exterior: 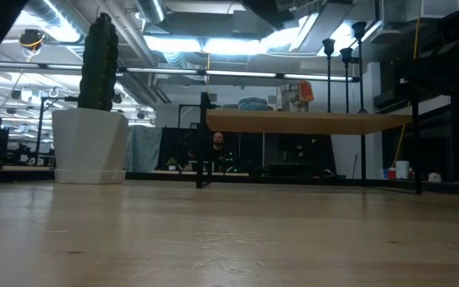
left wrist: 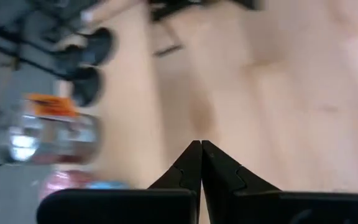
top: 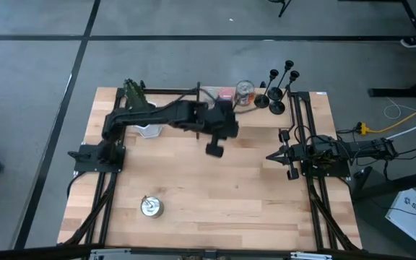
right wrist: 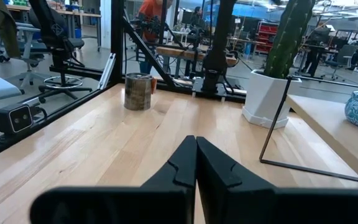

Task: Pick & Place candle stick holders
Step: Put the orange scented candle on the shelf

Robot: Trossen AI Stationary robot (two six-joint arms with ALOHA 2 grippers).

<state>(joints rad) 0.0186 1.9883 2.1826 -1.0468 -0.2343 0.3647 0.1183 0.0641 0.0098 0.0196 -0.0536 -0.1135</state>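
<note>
At table's far edge, candle stick holders (top: 279, 87) (upright), left pincer (top: 214, 149) nearby.

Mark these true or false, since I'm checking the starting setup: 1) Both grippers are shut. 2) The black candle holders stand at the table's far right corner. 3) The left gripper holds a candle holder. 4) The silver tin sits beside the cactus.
1) True: the left gripper and right gripper are shut.
2) True: the candle holders stand there.
3) False: it holds nothing.
4) False: the silver tin sits near the front edge, far from the cactus.
</note>
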